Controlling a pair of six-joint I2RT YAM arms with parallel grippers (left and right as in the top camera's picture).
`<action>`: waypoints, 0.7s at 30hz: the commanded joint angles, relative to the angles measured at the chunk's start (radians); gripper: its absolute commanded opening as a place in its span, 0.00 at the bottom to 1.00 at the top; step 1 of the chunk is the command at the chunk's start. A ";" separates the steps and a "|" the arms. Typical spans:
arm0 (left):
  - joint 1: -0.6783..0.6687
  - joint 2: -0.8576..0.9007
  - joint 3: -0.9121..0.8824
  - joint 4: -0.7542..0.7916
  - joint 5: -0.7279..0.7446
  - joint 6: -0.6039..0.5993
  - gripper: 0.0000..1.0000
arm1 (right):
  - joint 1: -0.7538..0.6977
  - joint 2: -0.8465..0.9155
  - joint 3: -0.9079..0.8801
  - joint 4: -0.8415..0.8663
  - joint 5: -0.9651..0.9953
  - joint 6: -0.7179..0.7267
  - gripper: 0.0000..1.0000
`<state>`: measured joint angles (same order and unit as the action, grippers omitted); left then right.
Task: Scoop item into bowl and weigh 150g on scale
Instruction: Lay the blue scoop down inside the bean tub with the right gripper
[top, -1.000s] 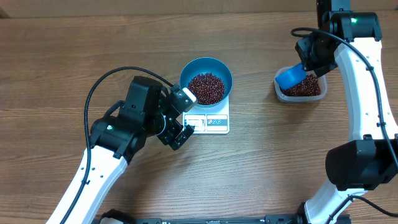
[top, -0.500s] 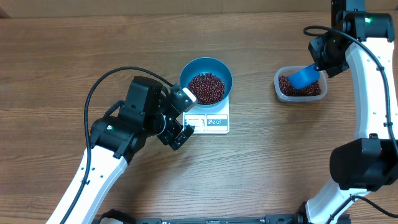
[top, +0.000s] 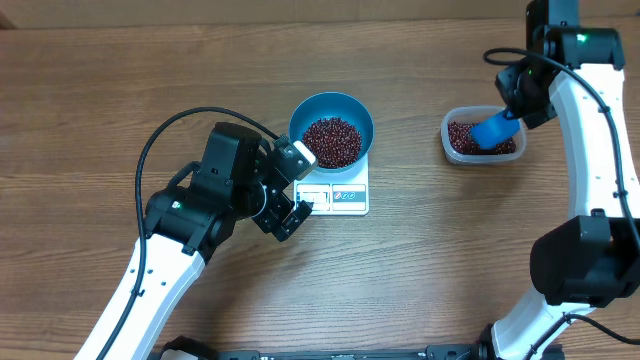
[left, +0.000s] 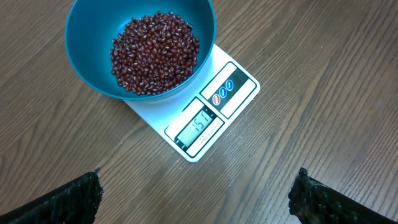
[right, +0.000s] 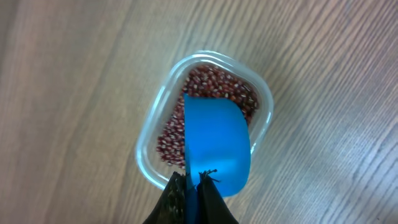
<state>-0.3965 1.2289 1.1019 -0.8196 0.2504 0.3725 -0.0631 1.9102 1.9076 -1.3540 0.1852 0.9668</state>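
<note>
The blue scoop (right: 216, 146) has just moved. A second ago it hung over the left edge of the clear plastic tub (right: 146, 146), and now it is over the middle and right part of it, above the beans left in there. The right gripper (right: 193, 190) has its fingers squeezed tight on the scoop's handle. I can't see any beans on the side of the scoop that shows. Nothing else has moved. The left gripper (left: 199, 199) stays just beside the scale with its fingers spread wide, holding nothing. The blue bowl (left: 87, 37) sits on the white scale (left: 245, 93), and the dark red beans (left: 154, 53) make a heap inside it. I think the scoop going back to the tub means the scooping is about done. The little screen (left: 200, 124) shows a number that looks like 151, which is very close to what the task wants. So maybe no more beans are needed. Beside the screen are three small buttons (left: 222, 92), one red and two blue, but their marks are too tiny to read. I can't see any brand name on anything.
</note>
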 joint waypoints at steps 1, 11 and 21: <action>0.005 0.000 0.006 0.001 0.001 -0.006 1.00 | 0.002 -0.029 -0.038 0.022 -0.007 -0.005 0.04; 0.005 0.000 0.006 0.001 0.002 -0.006 1.00 | 0.002 -0.029 -0.043 0.077 -0.030 -0.006 0.04; 0.005 0.000 0.006 0.001 0.001 -0.006 1.00 | 0.002 -0.029 -0.043 0.026 -0.029 -0.006 0.28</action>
<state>-0.3965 1.2289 1.1019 -0.8196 0.2504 0.3729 -0.0628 1.9102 1.8633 -1.3243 0.1535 0.9634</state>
